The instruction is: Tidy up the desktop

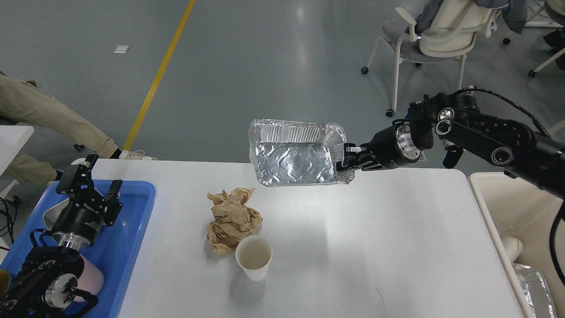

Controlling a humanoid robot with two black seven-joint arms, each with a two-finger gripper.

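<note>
The white desktop [353, 247] fills the lower middle. My right gripper [346, 160] is shut on the right edge of a crumpled foil tray [295, 154] and holds it in the air above the desktop's far edge. A crumpled brown paper [231, 219] lies left of centre, touching a white paper cup [254, 257] that stands upright in front of it. My left gripper [95, 185] is open and empty above the blue tray [132, 207] at the left.
A metal dish [50, 216] and a pink cup [90, 279] sit in the blue tray. A cream bin [507, 212] stands off the desktop's right edge, with foil [534, 291] inside. A chair [432, 39] and a person's leg [48, 119] are beyond the desktop.
</note>
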